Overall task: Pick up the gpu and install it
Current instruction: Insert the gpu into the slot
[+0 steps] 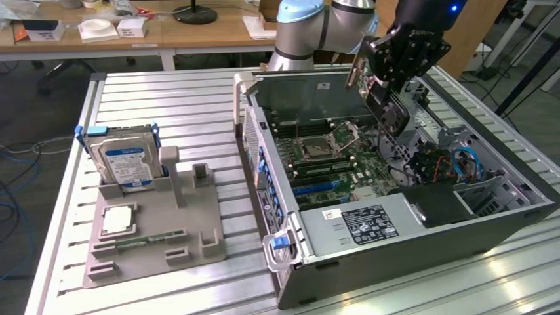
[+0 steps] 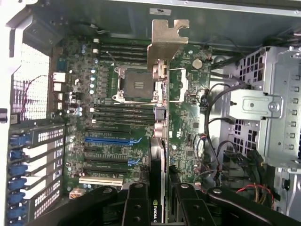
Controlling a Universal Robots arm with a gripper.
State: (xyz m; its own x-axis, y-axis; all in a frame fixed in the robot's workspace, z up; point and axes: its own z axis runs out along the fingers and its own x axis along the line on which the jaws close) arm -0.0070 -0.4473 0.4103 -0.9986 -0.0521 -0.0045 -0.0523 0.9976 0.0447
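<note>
Well, the black metal gripper (image 1: 404,52) was squeezed tight on the gpu (image 1: 383,105), a thin, flat, dark card with a shiny metal plate at one end. In the wrist view the gripper (image 2: 160,200) had one black finger (image 2: 135,202) on each side of the gpu (image 2: 165,42), which showed edge-on. The card hung in the air above the big grey computer case (image 1: 420,243), which lay open on its side. It was over the green motherboard (image 1: 337,154), near the square silver chip socket (image 2: 134,84). Well apart, toward the exterior view's left, a silver hard drive with a blue and white label (image 1: 125,161) stood in a grey plastic holder (image 1: 157,243) on the ribbed metal table (image 1: 175,105).
</note>
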